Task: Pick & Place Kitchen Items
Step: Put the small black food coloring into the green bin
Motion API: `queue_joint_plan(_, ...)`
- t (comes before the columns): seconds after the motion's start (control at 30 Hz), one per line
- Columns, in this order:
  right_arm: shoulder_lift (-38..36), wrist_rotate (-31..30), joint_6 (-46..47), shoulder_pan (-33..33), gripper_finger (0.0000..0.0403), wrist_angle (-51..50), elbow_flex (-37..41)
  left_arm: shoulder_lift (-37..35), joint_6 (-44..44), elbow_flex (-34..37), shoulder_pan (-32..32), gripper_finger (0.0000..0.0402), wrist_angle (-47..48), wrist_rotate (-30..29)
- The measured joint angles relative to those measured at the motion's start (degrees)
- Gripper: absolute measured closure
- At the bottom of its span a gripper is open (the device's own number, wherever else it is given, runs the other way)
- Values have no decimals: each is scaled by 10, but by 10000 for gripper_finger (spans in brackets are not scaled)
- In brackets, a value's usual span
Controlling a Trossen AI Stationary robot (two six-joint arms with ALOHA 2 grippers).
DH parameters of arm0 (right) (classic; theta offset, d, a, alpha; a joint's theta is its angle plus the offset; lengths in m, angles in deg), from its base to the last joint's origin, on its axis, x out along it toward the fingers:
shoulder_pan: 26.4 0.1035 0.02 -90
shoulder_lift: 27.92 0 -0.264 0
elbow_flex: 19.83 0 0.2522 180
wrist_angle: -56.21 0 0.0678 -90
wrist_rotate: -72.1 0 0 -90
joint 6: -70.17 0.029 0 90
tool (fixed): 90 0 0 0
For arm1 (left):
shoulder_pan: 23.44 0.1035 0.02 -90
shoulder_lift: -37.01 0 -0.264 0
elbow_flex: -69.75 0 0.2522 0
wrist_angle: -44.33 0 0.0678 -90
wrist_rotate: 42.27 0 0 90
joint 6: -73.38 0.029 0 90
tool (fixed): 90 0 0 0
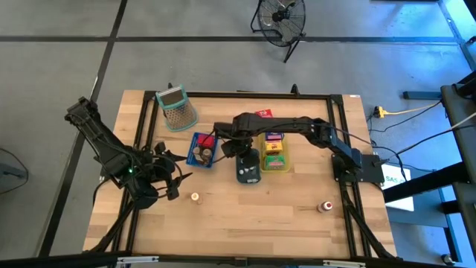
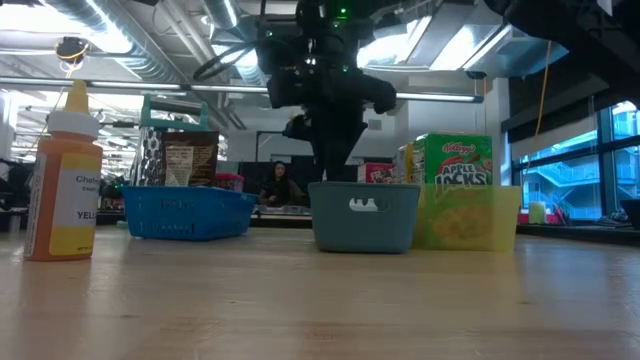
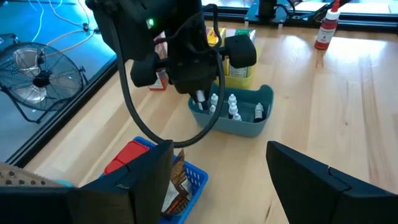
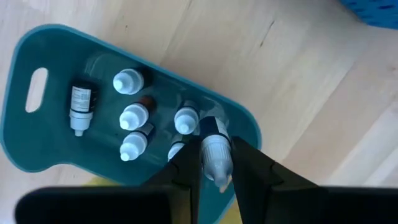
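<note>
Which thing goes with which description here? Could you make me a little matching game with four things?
Things:
1. right hand
2. left hand
3. red-capped bottle
4. Apple Jacks carton

Descriptions:
A. stands alone on the bare table
B. in the yellow tray
C. shut on a small white-capped bottle over the grey-blue tray
D. open, at the table's left side

Pairs: 1-C, 2-D, 3-A, 4-B.
</note>
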Motion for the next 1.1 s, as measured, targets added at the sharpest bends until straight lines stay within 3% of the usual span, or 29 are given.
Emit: queue_joint_plan(1.1, -1, 5, -4, -3, 334, 40, 41, 0, -11, 0, 0, 149, -25, 0)
